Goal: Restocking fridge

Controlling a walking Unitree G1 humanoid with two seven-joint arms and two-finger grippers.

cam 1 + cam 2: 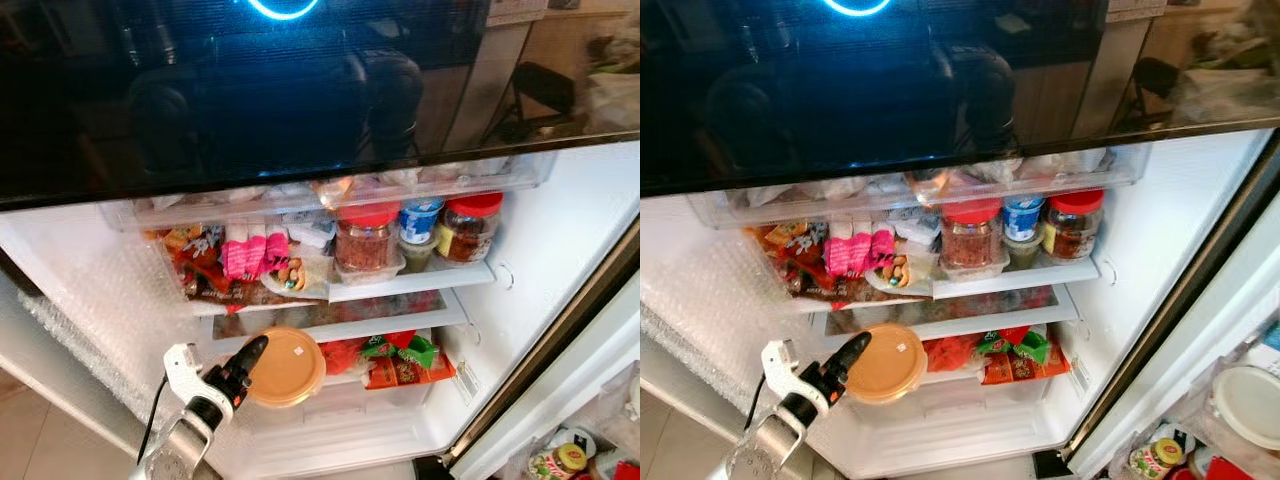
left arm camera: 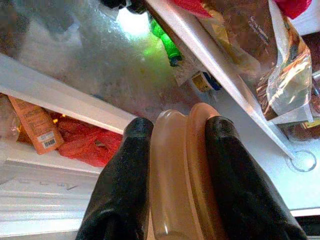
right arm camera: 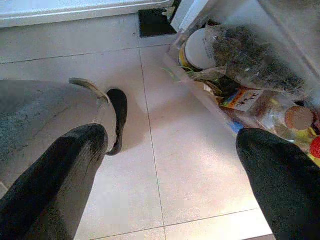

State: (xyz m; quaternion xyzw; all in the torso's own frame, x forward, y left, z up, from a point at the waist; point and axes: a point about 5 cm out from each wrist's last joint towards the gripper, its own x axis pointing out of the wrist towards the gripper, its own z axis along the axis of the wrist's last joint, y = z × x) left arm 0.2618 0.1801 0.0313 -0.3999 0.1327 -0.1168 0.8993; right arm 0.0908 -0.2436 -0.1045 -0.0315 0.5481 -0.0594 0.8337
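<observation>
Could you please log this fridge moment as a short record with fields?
setting: open fridge, shelves stocked
left gripper: shut on the tan lidded tub, held at the lower shelf
right gripper: open, hanging over the tiled floor beside the door bins
middle shelf: two red-lidded jars, a blue-topped cup, pink packets
lower shelf: red and green snack packets
task stage: tub not yet released
</observation>
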